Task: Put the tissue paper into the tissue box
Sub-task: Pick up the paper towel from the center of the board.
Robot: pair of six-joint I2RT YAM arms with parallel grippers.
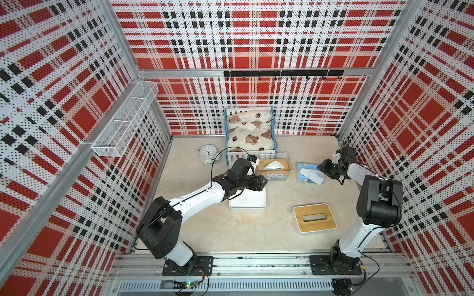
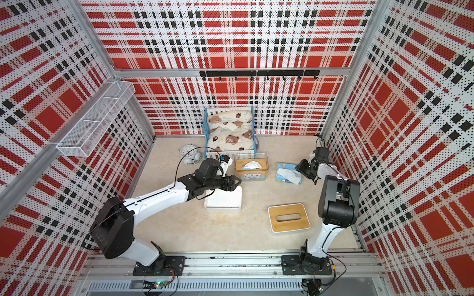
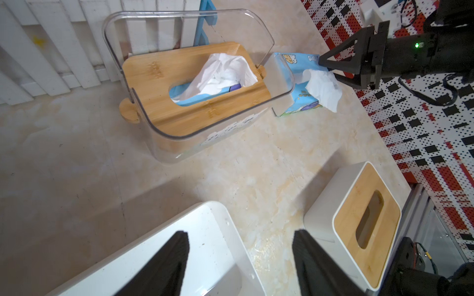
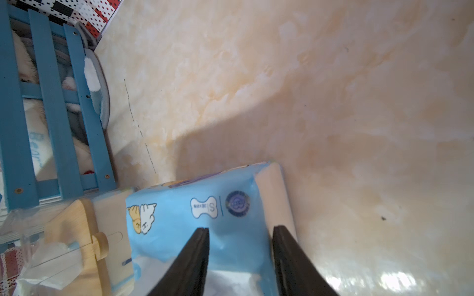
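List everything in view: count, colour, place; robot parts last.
doll bed: 1, blue-white, back wall
alarm clock: 1, white, left of doll bed
clear tissue box: 1, bamboo lid, before doll bed, holds tissue pack
loose tissue pack: 1, light blue, right of clear tissue box
open container: 1, white, centre
bamboo-topped box: 1, white, front right
mesh basket: 1, white, left wall
hook rail: 1, black, back wall
left gripper: black, open, above open container
right gripper: black, astride loose tissue pack

You have: tissue pack [image 1: 309, 174] just right of filled tissue box [image 1: 273, 176]; tissue box base [image 1: 250, 205] before that box; tissue box cover [image 1: 315, 226] right of base.
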